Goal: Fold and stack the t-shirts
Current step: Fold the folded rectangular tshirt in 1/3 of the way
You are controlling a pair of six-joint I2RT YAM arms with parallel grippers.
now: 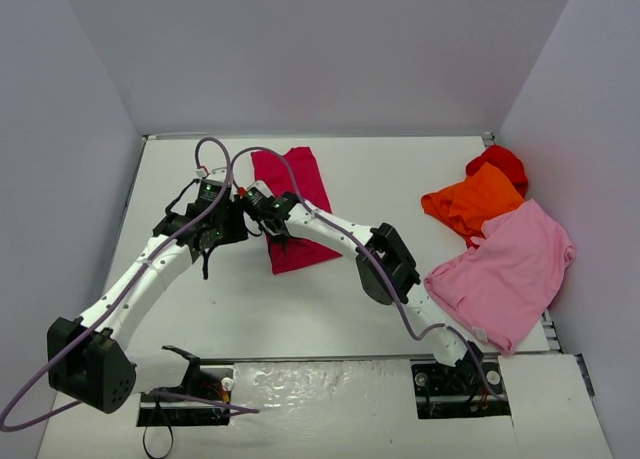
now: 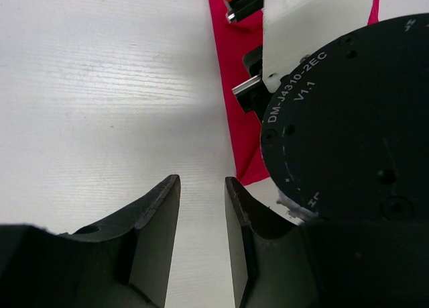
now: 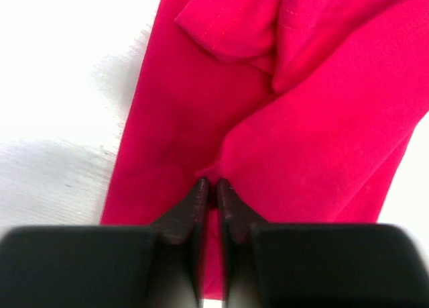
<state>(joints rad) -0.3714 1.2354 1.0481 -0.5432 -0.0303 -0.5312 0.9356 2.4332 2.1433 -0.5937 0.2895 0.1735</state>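
- A crimson t-shirt [image 1: 300, 179] lies partly folded as a long strip on the white tabletop [image 1: 400, 169], left of centre.
- The right tool [image 3: 209, 184] has its fingers pressed almost together, pinching a small pucker of the crimson cloth.
- The left tool [image 2: 201, 187] sits just beside the shirt's left edge. Its fingers are parted a little over bare tabletop and grip nothing.
- Far right, an orange t-shirt [image 1: 470, 204], a light pink t-shirt [image 1: 505, 269] and a bright red t-shirt [image 1: 500, 162] overlap in a loose heap, well apart from both tools.
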